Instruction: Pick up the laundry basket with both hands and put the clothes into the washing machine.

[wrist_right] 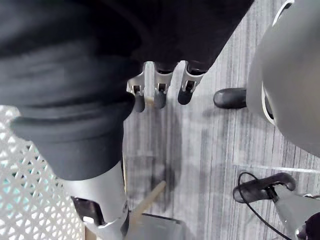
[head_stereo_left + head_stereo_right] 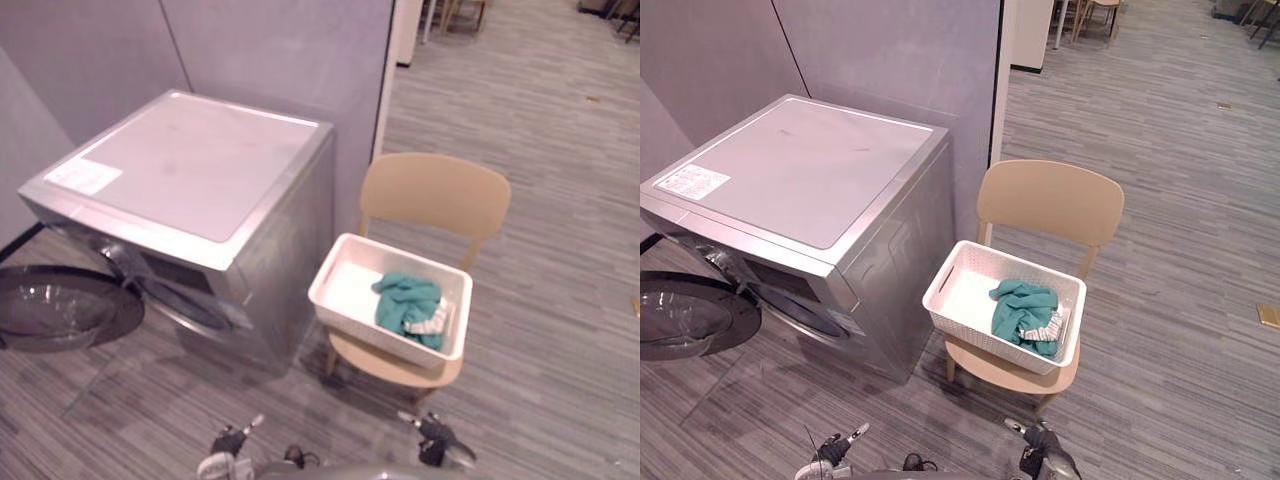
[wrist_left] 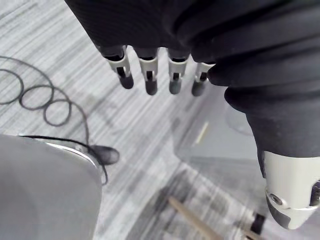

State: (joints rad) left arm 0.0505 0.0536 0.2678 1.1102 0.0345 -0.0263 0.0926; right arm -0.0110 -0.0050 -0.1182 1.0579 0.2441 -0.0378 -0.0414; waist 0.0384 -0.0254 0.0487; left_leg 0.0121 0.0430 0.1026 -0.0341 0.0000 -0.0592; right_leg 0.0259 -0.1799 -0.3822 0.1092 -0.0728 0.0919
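The silver washing machine (image 2: 190, 190) stands against the wall with its round door (image 2: 60, 305) swung open. Just beside it, a tan chair (image 2: 435, 195) bears the white laundry basket (image 2: 352, 290) on its seat. Teal clothes (image 2: 408, 305) lie in the basket. The left hand (image 3: 148, 75) and the right hand (image 1: 160, 90) hang above the floor, fingers straight, side by side, and holding nothing.

Washing machine (image 2: 190, 165): sides looked like brushed silver metal, top was smooth and matt.
Door (image 2: 60, 305): dark glass, it shone glossy.
Laundry basket (image 2: 372, 335): white perforated plastic, matt.
Clothes (image 2: 408, 305): teal cloth, lay soft and crumpled.
Chair (image 2: 435, 195): pale wood, looked smooth.
Floor (image 2: 560, 300): grey streaked carpet, matt.
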